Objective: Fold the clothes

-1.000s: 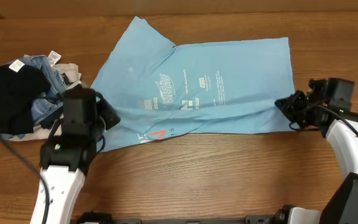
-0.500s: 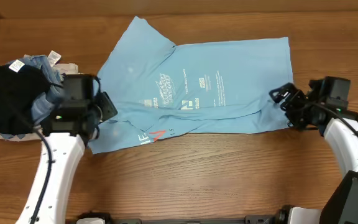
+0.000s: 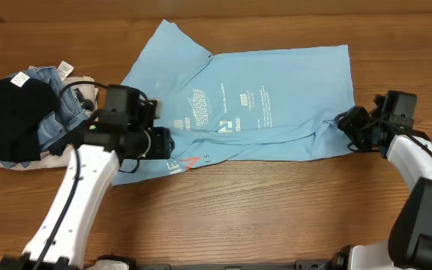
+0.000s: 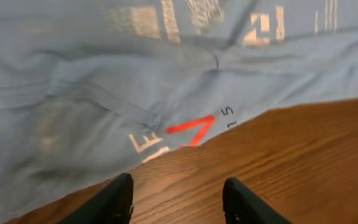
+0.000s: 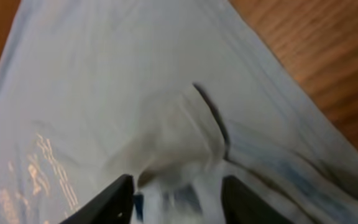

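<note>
Wooden table (image 3: 276,210), one light-blue T-shirt (image 3: 291,82), two grippers: left gripper (image 4: 176,182) spread and empty, hem just ahead of its fingers, right gripper (image 5: 176,180) spread astride a blurred raised fold.

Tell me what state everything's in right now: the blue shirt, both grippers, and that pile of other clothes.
T-shirt: spread out on the table, print up, near edge rumpled, not yet folded.
Left gripper: open, empty, over bare wood at the shirt's near edge.
Right gripper: open, with bunched shirt fabric between its fingers.
Pile of clothes: heaped and unfolded, beside the shirt.
</note>
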`<state>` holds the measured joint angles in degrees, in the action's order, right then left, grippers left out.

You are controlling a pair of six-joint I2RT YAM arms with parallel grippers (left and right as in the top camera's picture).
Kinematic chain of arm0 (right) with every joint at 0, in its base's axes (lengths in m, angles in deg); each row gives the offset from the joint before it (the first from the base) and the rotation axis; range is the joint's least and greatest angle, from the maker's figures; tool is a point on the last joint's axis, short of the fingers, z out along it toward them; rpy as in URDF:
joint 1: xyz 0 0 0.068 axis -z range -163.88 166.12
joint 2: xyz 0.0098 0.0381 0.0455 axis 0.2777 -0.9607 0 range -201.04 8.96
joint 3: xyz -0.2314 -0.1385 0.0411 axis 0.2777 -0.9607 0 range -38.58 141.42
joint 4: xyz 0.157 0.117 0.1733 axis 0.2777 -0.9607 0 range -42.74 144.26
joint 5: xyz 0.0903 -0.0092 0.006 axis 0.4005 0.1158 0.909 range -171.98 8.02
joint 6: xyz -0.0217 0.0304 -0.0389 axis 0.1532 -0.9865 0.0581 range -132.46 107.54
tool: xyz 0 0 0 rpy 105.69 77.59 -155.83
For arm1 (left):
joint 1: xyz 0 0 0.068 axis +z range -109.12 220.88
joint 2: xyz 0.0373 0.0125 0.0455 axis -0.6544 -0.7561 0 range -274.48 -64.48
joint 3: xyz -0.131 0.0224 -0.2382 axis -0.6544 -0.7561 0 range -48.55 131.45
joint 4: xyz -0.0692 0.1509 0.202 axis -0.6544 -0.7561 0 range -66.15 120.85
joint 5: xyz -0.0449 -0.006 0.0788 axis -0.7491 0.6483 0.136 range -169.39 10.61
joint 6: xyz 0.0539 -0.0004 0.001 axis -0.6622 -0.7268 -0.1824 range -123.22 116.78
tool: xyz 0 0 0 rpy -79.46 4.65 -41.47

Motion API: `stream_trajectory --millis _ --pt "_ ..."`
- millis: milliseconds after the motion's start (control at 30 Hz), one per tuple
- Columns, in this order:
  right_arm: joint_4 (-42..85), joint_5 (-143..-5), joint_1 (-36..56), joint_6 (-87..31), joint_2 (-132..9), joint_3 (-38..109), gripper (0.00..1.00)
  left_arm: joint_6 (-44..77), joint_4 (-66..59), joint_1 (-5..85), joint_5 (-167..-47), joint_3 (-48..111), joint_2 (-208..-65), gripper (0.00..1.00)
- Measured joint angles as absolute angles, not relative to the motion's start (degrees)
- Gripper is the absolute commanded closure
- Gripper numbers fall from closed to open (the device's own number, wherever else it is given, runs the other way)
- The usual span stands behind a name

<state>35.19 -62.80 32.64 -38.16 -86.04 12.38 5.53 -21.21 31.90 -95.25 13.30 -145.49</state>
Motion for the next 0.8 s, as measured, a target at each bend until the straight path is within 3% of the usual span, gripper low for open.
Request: stream_trajectory --millis 167,367,433,700,800 --pt "38.8 -61.3 32.6 -31.3 -90.0 12.4 0.38 2.9 -20.0 31.0 -95.8 13.3 -154.5 0.53" --pt "40.9 -61.4 32.6 -25.9 -90.2 12.4 0.52 2.1 -17.9 31.0 -95.9 13.0 -166.1 0.61" --pt "40.6 -61.4 32.6 -25.4 -90.2 12.4 0.31 2.1 -17.5 31.0 -95.9 12.9 -167.3 0.62" --pt "35.7 -61.4 32.6 -23.8 -90.2 12.5 0.31 1.4 -16.5 31.0 -95.9 12.9 -167.7 0.61" --pt "34.5 -60.7 32.6 -24.2 -90.2 12.5 0.40 1.4 -16.0 31.0 -95.9 12.9 -167.7 0.61"
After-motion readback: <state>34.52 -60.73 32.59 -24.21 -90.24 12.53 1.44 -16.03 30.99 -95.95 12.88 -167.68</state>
